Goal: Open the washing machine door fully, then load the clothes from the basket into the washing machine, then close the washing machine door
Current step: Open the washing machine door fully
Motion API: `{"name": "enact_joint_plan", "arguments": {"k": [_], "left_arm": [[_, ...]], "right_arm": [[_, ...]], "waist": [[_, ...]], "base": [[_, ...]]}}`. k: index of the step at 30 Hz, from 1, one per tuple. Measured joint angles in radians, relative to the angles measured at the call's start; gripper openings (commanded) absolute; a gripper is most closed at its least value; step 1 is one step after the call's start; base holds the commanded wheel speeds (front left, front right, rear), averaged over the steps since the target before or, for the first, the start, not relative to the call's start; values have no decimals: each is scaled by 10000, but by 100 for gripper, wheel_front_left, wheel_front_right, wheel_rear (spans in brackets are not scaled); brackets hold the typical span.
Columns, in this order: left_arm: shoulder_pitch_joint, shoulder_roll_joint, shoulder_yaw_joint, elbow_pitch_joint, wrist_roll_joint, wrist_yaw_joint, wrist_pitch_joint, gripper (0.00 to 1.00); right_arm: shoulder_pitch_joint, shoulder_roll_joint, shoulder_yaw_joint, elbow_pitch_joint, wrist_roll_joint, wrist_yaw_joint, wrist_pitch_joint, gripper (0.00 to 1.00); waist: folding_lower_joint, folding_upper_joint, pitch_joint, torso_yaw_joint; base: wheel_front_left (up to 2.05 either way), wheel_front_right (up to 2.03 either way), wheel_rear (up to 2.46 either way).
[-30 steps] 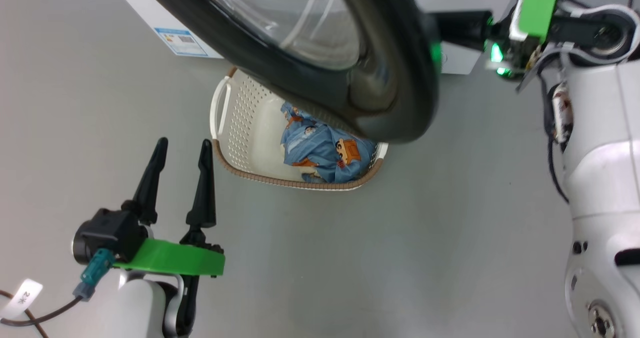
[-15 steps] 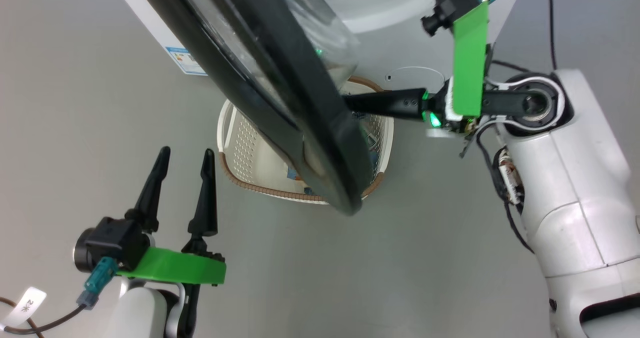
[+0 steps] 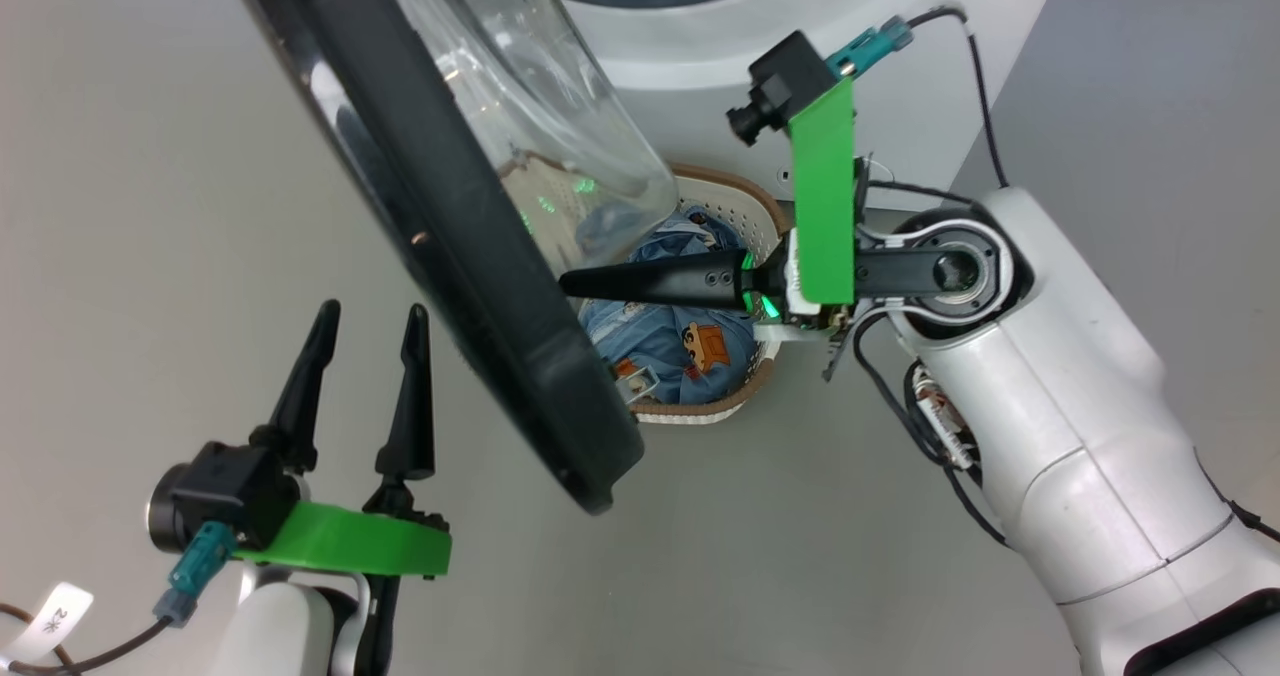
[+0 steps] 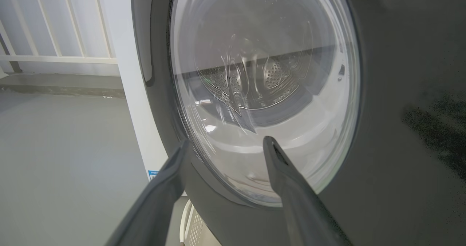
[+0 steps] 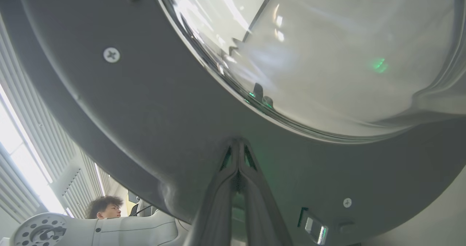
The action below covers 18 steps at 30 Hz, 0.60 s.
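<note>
Right gripper, clenched empty, presses the inner rim of the glossy black round washing machine door mid-frame, door standing wide, loading not begun: light blue cartoon-print clothes lie in the cream perforated basket right of centre.

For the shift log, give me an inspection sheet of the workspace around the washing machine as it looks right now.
Surface: grey floor, smooth.
Job's things: washing machine door swung open off the washing machine; basket on the floor below, holding the clothes.
Clutter: nothing seen.
Grippers: right gripper fingers shut, tips against the door's inner rim; left gripper fingers open, empty, apart from the door.
Cables: black cable loops off the right wrist; teal-plugged cable hangs by the left wrist.
Surroundings: white railing beside the machine; a person beyond the robot's arm.
</note>
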State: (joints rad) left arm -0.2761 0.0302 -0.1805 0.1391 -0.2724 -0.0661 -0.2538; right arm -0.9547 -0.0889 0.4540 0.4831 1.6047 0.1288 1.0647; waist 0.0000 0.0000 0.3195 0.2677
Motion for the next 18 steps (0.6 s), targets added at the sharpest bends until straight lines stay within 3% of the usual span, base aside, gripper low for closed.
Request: {"name": "enact_joint_plan", "arguments": {"k": [9, 18], "left_arm": [[62, 2, 163, -2, 0, 6, 0, 100], [314, 2, 495, 38, 102, 6, 0, 100]], "right_arm": [[-5, -2, 1126, 82, 823, 0, -692, 0], [-33, -148, 1221, 194, 1321, 0, -1356, 0]], "waist": [[0, 0, -163, 10], [0, 0, -419, -168]], "base": [[0, 0, 0], [0, 0, 0]]}}
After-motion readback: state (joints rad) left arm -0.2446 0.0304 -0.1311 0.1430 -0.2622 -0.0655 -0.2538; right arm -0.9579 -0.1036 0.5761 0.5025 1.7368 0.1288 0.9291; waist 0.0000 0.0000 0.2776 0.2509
